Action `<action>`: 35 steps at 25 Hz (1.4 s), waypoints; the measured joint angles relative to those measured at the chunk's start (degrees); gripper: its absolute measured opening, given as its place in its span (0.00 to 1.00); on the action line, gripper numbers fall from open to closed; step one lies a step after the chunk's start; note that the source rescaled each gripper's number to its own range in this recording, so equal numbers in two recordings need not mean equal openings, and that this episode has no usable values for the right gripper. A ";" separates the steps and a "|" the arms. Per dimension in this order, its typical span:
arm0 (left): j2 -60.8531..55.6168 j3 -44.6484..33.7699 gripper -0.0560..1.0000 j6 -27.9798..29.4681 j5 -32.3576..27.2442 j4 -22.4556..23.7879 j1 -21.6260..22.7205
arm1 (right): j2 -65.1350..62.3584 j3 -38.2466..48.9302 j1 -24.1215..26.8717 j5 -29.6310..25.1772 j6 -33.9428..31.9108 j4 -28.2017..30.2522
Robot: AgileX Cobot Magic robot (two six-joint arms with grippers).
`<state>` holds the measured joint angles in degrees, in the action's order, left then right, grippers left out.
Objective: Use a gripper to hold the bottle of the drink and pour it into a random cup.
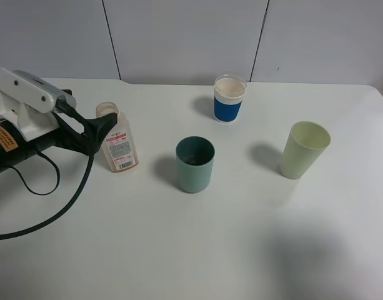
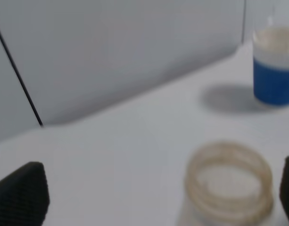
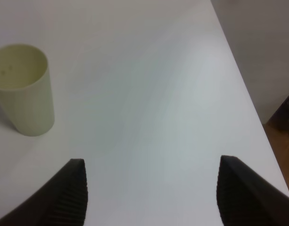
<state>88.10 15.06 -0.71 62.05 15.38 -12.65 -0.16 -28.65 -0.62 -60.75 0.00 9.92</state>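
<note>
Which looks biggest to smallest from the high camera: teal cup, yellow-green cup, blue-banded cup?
1. Teal cup and yellow-green cup: too alike to rank.
2. Blue-banded cup: smallest, though it stands farther from the camera.

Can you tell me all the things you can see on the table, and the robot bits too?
bottle: one, clear with a cream neck and a white-and-pink label, no cap, standing at the left of the table.
teal cup: one, blue-green, near the middle, with something dark at the bottom.
blue-banded cup: one, white with a blue band, at the back.
pale yellow-green cup: one, at the right.
table: one, white.
left pincer: one, black fingers, open, right next to the bottle's neck, on a black arm with a white bracket.
right pincer: one, black fingers, open, over the table beside the pale yellow-green cup.
</note>
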 joint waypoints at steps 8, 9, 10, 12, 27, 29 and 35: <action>-10.47 -0.19 1.00 4.52 -0.74 -0.13 0.00 | 0.00 0.00 0.00 0.00 0.00 0.00; -11.31 -0.19 1.00 5.16 -0.74 0.34 0.00 | 0.00 0.00 0.00 0.00 0.00 0.00; -12.00 -0.19 1.00 5.75 -0.61 0.90 0.00 | 0.00 0.00 0.00 0.00 0.00 0.00; -13.04 -0.19 1.00 7.30 0.19 2.68 0.00 | 0.00 0.00 0.00 0.00 0.00 0.00; -34.67 13.41 1.00 13.51 -58.45 -6.26 0.00 | 0.00 0.00 0.00 0.00 0.00 0.00; -37.01 15.47 1.00 13.51 -66.89 -8.24 0.00 | 0.00 0.00 0.00 0.00 0.00 0.00; -45.35 21.67 1.00 13.51 -90.26 -9.25 0.00 | 0.00 0.00 0.00 0.00 0.00 0.00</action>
<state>42.75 36.73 12.80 -28.21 6.13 -12.65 -0.16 -28.65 -0.62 -60.75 0.00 9.92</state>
